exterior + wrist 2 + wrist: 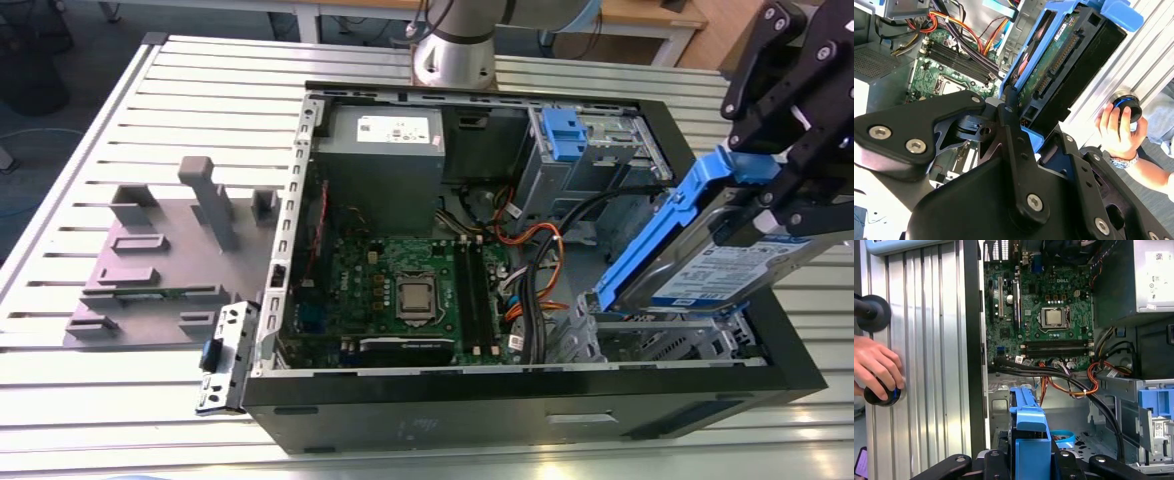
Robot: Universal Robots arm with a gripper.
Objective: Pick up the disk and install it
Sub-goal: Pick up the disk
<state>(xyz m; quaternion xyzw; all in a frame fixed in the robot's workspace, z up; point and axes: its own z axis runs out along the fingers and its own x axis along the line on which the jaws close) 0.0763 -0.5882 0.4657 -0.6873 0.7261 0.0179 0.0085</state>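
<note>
Slatted metal table (80, 400), open PC case (534, 395) on it. Gripper (785, 190) pinching disk (707, 270), tilted, right of exterior frame, above drive cage (667, 345) (not seated). Install step; judged need: square blue frame to cage.

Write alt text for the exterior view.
At the exterior view's right, a black robot claw grips a tilted silver metal hard drive with a bright blue plastic frame over an open black computer case on a slatted metal table, green motherboard exposed.
</note>
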